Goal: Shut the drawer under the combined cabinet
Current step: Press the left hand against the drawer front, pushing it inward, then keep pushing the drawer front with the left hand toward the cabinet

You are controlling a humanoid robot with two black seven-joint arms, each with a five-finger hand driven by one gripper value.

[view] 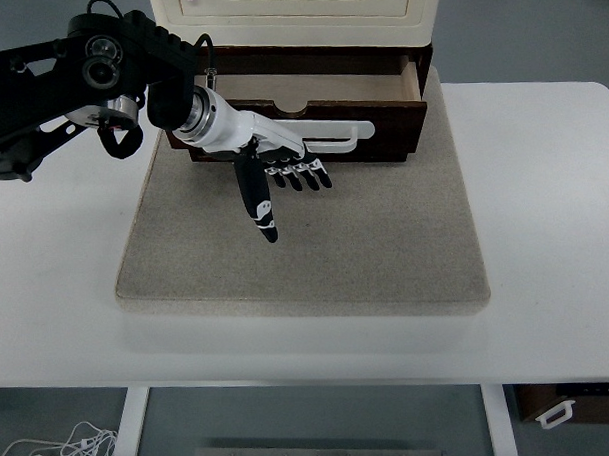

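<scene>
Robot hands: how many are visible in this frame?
1. The left hand reaches in from the left, fingers extended, at the front of the open drawer. The right hand is out of view.

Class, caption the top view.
Left hand, fingers spread, at the front of the open drawer under the cabinet.

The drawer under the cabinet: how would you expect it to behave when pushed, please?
The drawer looks like rigid wood, so it probably slides straight without flexing. It appears empty, so likely light. The left robot hand sits left of centre; it might skew slightly.
</scene>
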